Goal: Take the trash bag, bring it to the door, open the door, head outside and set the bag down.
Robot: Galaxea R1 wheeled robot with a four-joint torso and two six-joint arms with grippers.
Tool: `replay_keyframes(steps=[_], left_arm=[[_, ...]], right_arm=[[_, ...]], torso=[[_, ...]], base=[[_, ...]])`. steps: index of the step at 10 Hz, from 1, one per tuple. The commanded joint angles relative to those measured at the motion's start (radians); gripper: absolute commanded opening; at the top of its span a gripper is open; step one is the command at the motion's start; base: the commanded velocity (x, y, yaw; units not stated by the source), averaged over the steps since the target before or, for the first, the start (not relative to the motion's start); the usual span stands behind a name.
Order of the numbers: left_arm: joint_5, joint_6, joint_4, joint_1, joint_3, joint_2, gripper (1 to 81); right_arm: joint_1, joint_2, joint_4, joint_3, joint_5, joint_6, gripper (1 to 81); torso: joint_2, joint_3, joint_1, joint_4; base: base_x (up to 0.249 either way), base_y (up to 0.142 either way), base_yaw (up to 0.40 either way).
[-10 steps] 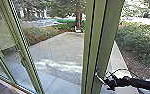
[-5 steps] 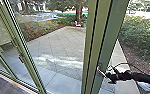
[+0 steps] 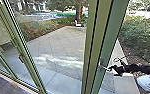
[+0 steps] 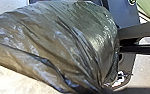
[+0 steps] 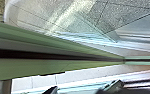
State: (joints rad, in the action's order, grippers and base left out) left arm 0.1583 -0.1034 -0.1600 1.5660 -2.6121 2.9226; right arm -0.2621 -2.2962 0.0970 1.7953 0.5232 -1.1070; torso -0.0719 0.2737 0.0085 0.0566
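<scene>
In the head view my right gripper (image 3: 111,69) is at the edge of the green-framed door (image 3: 94,47), beside its metal handle (image 3: 102,66). In the right wrist view the right gripper (image 5: 83,88) stands open, its two tips well apart, close to the long green door frame (image 5: 36,66). The dark, shiny trash bag (image 4: 56,37) looms large in the left wrist view. Its film draws together into tight folds at the left gripper (image 4: 99,88), which is shut on it; the gripper's tips are buried in shadow and plastic.
Glass panels with green frames (image 3: 18,50) stand at the left of the head view. Beyond lies a paved patio (image 3: 58,50), with a small white chair (image 3: 77,23) near a tree. Shrubs (image 3: 141,37) and a white object (image 3: 145,82) are at the right.
The head camera's view shifted at first, then stayed nearly steady. My right arm has risen a little beside the door handle over the last half second.
</scene>
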Motion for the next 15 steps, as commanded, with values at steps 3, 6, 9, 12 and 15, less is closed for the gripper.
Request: replay_keyframes(steps=[3, 6, 9, 12, 15], left_arm=[[-0.059, 0.001, 0.005, -0.005, 0.003, -0.005, 1.0], [-0.059, 0.001, 0.004, -0.005, 0.003, -0.003, 1.0], [-0.059, 0.002, 0.004, -0.005, 0.003, 0.000, 1.0], [-0.059, 0.001, 0.007, -0.005, 0.003, -0.002, 1.0], [-0.059, 0.001, 0.022, -0.005, 0.003, 0.000, 1.0]], right_arm=[[0.272, 0.148, 0.176, 0.002, 0.118, 0.049, 81.1], [0.303, 0.172, 0.308, -0.073, 0.225, 0.050, 81.1], [0.324, 0.186, 0.375, -0.113, 0.281, 0.085, 81.1], [0.318, 0.186, 0.555, -0.102, 0.302, 0.147, 81.1], [0.301, 0.206, 0.762, -0.076, 0.330, 0.180, 81.1]], torso=[[0.000, 0.000, 0.001, 0.000], [0.001, -0.046, 0.001, 0.000], [0.002, -0.138, 0.002, 0.000], [0.001, -0.122, 0.000, 0.000], [0.000, -0.131, 0.000, 0.000]], base=[[0.000, 0.000, 0.000], [0.000, 0.000, 0.000], [0.000, 0.000, 0.000], [0.000, 0.000, 0.000], [0.000, 0.000, 0.000]])
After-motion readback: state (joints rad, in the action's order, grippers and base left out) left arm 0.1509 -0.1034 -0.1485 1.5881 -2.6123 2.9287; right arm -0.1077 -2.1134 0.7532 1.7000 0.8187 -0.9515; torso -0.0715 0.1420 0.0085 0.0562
